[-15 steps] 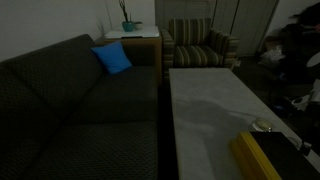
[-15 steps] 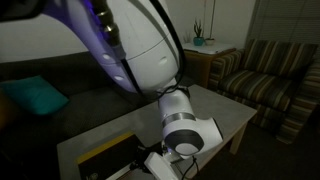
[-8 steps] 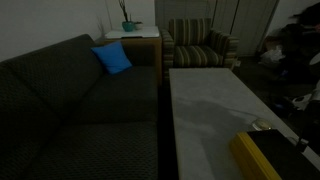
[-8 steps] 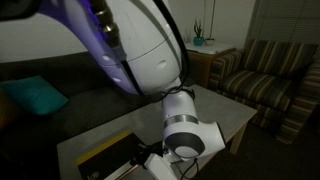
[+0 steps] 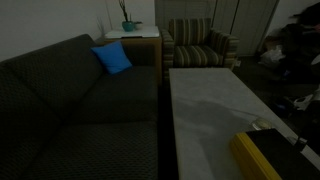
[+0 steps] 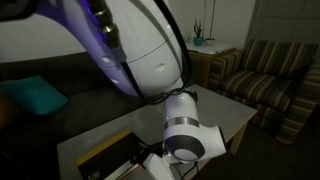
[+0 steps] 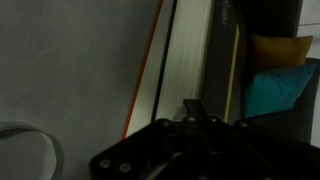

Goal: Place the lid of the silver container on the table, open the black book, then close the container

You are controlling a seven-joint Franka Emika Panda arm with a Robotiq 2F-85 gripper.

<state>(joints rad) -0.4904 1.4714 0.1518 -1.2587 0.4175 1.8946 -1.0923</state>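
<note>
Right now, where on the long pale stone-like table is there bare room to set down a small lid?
The pale table is bare through its middle and far end, bordered by the dark sofa and the striped armchair. The end opposite the armchair is crowded: the large yellow-edged black book and the small round silver container lie there.
</note>
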